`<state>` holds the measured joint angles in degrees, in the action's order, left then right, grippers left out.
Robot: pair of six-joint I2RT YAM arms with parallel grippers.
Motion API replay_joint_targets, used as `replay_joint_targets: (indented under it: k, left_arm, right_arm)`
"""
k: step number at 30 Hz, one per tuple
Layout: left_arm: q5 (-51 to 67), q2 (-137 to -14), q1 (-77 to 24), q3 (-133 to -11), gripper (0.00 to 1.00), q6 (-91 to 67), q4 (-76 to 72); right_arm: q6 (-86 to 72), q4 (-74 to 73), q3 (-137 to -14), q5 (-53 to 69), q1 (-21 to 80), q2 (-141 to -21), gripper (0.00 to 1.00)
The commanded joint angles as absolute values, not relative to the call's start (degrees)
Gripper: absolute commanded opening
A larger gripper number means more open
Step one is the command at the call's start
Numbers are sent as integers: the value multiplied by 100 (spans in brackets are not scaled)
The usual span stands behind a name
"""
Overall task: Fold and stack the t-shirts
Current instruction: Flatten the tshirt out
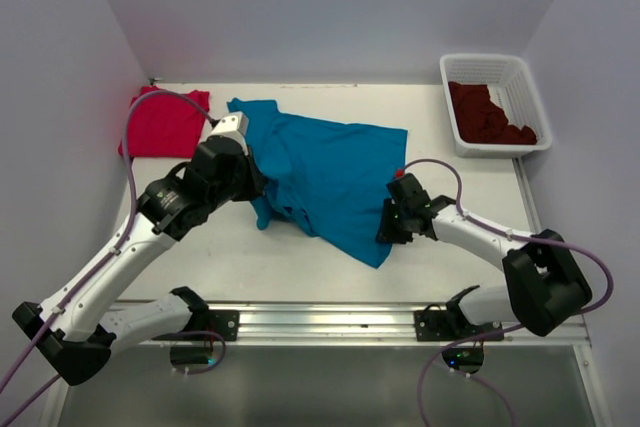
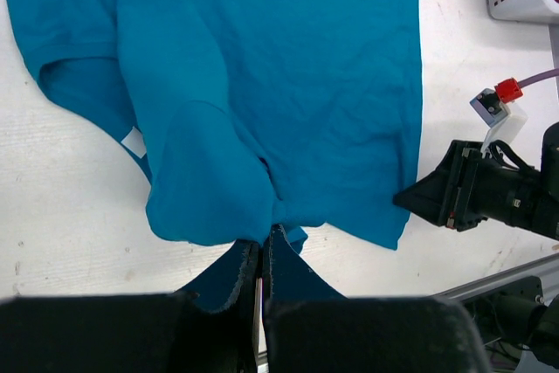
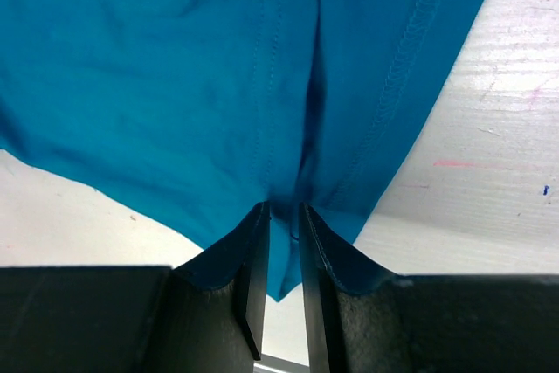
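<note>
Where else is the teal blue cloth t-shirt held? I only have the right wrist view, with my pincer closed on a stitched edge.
Observer: The left pincer is shut on the teal blue cloth t-shirt at its left side.
Operator: Any other shirts out?
Observer: A bright red cloth t-shirt, seemingly folded, lies at the far left corner of the white table.
Operator: And the rest?
Observer: Dark maroon cloth shirts sit in the white plastic lattice basket at far right.
</note>
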<state>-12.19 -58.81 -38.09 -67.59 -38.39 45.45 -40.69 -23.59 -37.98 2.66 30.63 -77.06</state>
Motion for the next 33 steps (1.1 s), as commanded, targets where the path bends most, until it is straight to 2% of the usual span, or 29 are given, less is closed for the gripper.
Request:
replay_joint_targets:
  k: [1, 12, 20, 33]
  left_arm:
    - [-1257, -5748, -3841, -6724, 0, -3911, 4316]
    - [-1248, -5766, -3841, -6697, 0, -3911, 4298]
    - [-1230, -5766, -3850, -6671, 0, -3920, 4280]
    - [-1178, -5757, -3850, -6645, 0, -3929, 4245]
  right_arm:
    - [-4157, -2110, -3788, 404, 3085, -7743, 24]
    - [-4149, -2048, -3779, 387, 3085, -7813, 18]
    - [-4148, -1951, -3727, 404, 3085, -7901, 0]
    - [-4113, -2548, -3990, -562, 3085, -7128, 0]
